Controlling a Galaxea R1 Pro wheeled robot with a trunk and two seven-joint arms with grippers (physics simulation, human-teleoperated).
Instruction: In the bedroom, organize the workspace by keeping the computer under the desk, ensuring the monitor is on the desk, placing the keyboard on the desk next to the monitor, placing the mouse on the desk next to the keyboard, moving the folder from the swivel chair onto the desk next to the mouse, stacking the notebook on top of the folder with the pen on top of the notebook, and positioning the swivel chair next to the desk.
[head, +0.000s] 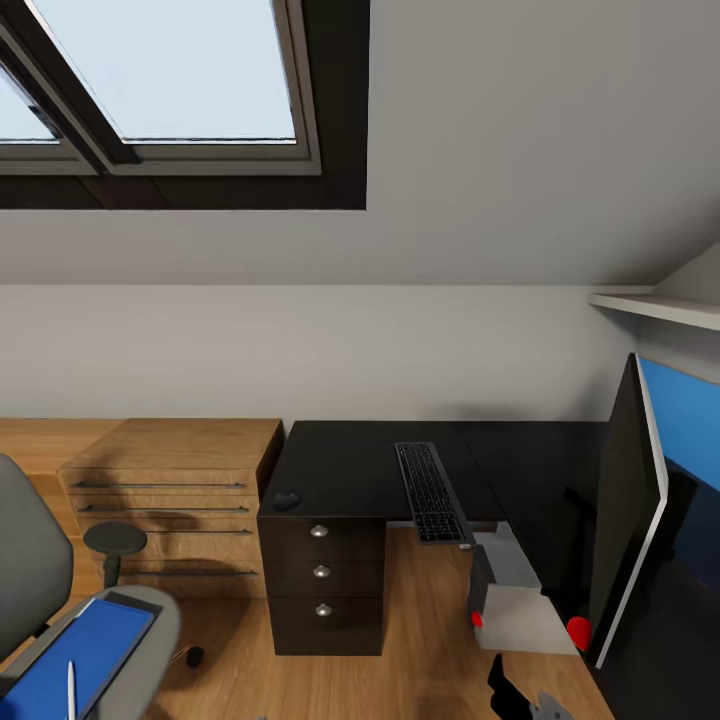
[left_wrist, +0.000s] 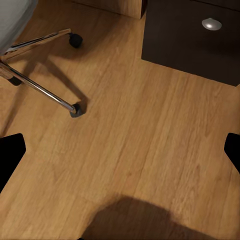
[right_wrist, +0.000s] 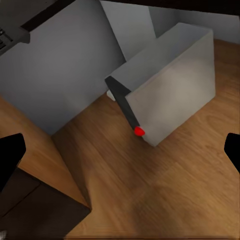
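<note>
The black desk (head: 345, 465) carries the keyboard (head: 432, 492) in the middle and the small dark mouse (head: 287, 499) near its left front corner. On the desk's right wing the monitor (head: 625, 510) stands edge-on. Under the desk sits the grey computer (head: 520, 600), also close below my right gripper (right_wrist: 120, 152), which is open over the floor beside the computer (right_wrist: 170, 95). At the lower left the swivel chair (head: 35, 570) holds the blue folder (head: 75, 660) with the white pen (head: 71, 690) on it. I cannot make out the notebook. My left gripper (left_wrist: 120, 152) hangs open above bare floor.
A light-wood chest of drawers (head: 170, 500) stands left of the desk's dark drawer unit (head: 322, 580). The chair's metal legs and casters (left_wrist: 50, 95) lie near the left gripper. A blue wall panel (head: 685, 450) and a shelf (head: 660, 305) are at the right. The ceiling slopes low.
</note>
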